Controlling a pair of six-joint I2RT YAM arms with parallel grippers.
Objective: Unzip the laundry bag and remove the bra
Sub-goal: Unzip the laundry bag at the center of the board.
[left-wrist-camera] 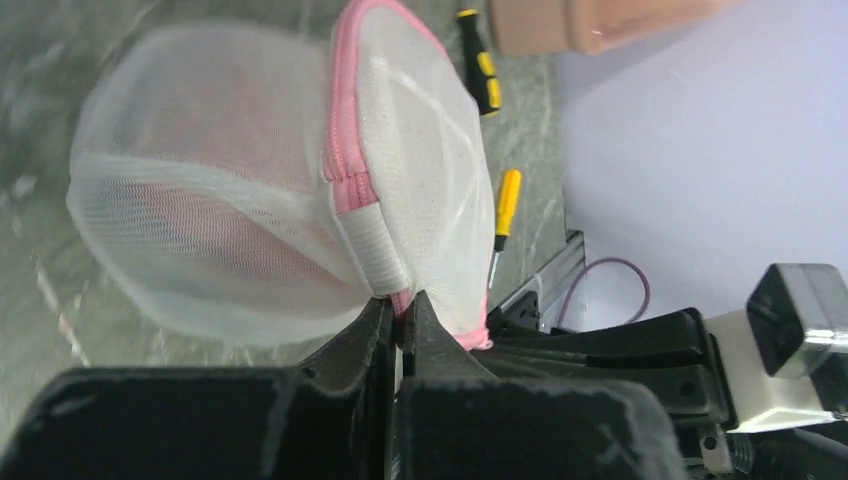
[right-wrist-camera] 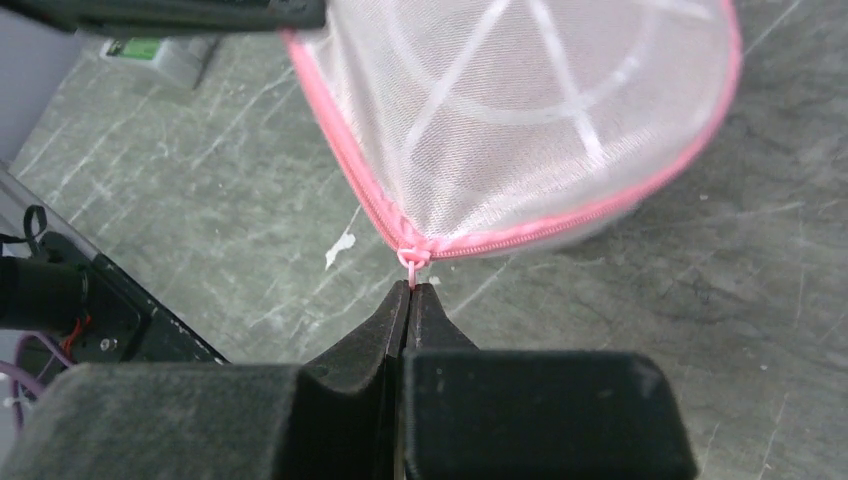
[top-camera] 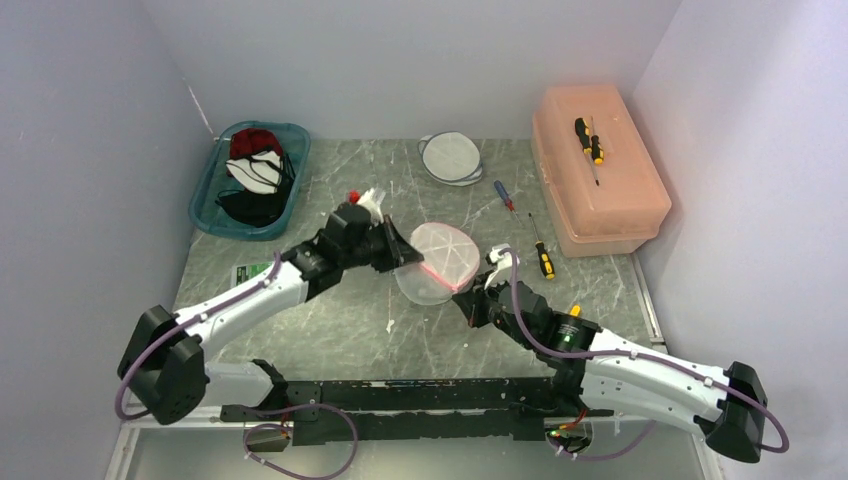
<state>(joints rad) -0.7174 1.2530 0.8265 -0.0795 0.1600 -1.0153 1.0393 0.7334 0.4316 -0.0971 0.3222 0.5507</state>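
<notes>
Right gripper fingertips sit pressed together, pinching the small pink zipper pull at the near edge of the laundry bag. Left gripper is clamped too, jaws closed on the bag's pink trim just under a white elastic tab.

I see the bag strung between the two grippers at mid-table. It looks lifted off the table, with a shadow underneath. It's a white mesh dome with a pink zip round the rim. Pink fabric shows through the mesh, but I can't make out what garment it is. I can't tell how far the zip is open, since the wrist views show only part of the run.

Other containers:
- teal bin at far left holds red, white and black items in a heap that I can't separate.
- salmon lidded box at far right is closed, with two yellow-black screwdrivers on the lid. I can't see inside it.
- second mesh bag lies flat at far centre.

Loose on the table right of the bag are a blue-handled screwdriver and another yellow-black one.

Left arm runs from the near-left base diagonally far and right, wrist at the bag's left side. Right arm runs from the near-right base leftward, staying low, with its gripper at the bag's near-right edge.
</notes>
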